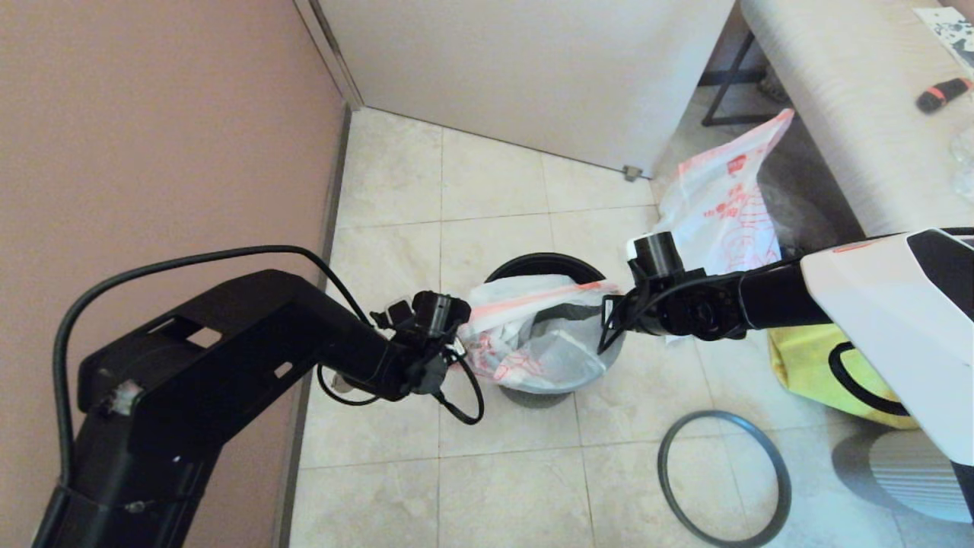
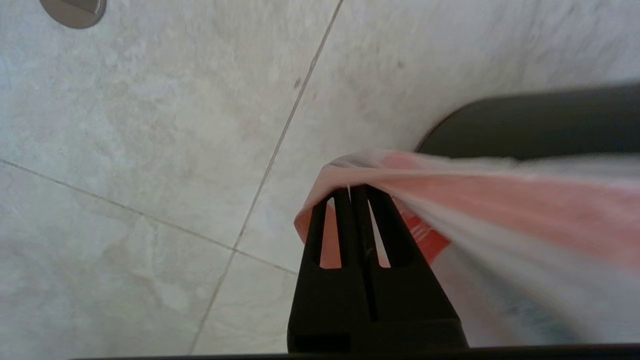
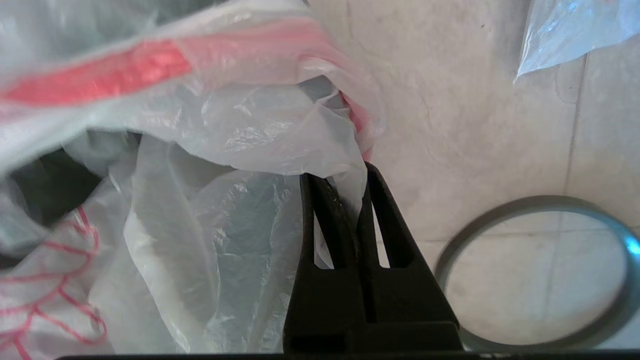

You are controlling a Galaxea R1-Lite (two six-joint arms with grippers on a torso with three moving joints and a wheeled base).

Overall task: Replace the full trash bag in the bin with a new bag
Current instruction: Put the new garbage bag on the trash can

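Note:
The black bin stands on the tiled floor between my two arms. The limp new bag, white with red-orange print and a pink rim, is stretched across the bin's mouth. My left gripper is shut on the bag's pink rim at the bin's left side. My right gripper is shut on the bag's rim at the right side. The bulky full trash bag stands behind the right arm, against a bench. The grey hoop lies flat on the floor, to the right of the bin and nearer to me.
A pink wall runs close along the left. A white-topped bench stands at the back right. The big yellow bag sits under my right arm. The hoop also shows beside the right fingers.

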